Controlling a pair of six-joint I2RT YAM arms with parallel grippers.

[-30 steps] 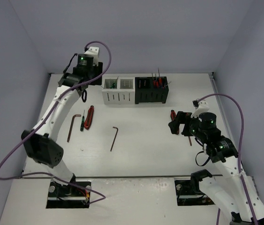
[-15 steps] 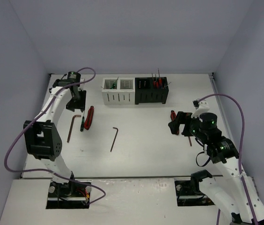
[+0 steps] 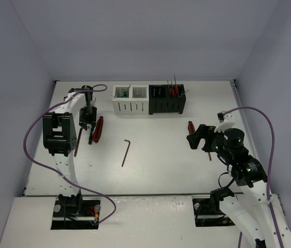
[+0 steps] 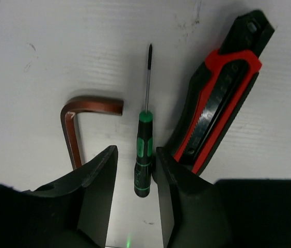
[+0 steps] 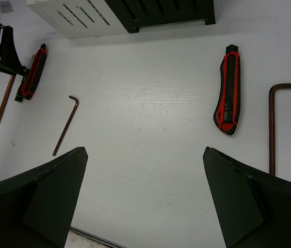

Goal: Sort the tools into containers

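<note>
Straddling the handle of the green screwdriver [image 4: 144, 139] with the left jaws, partly spread and pinching nothing; one finger [image 4: 179, 181] just beside the handle, touching or not impossible to tell, the other [image 4: 96, 181] clearly apart from it; lying flat on the worktop [image 4: 42, 41], tip pointing away from the wrist, between a copper-coloured hex key [image 4: 91, 106] on one side and a red-and-black cutter [image 4: 223, 98] on the other; holding the right jaws spread wide and empty above bare worktop, with a second red-and-black cutter [image 5: 227, 93] and a second copper hex key [image 5: 272, 129] flat just beyond them; showing a dark hex key [image 3: 126, 152] alone near the middle; standing side by side at the far edge, touching, a white container [image 3: 130, 107] and a black container [image 3: 167, 107]; red-handled screwdrivers [image 3: 172, 90] upright in the black one, something green [image 3: 125, 93] in the white one's left compartment.
</note>
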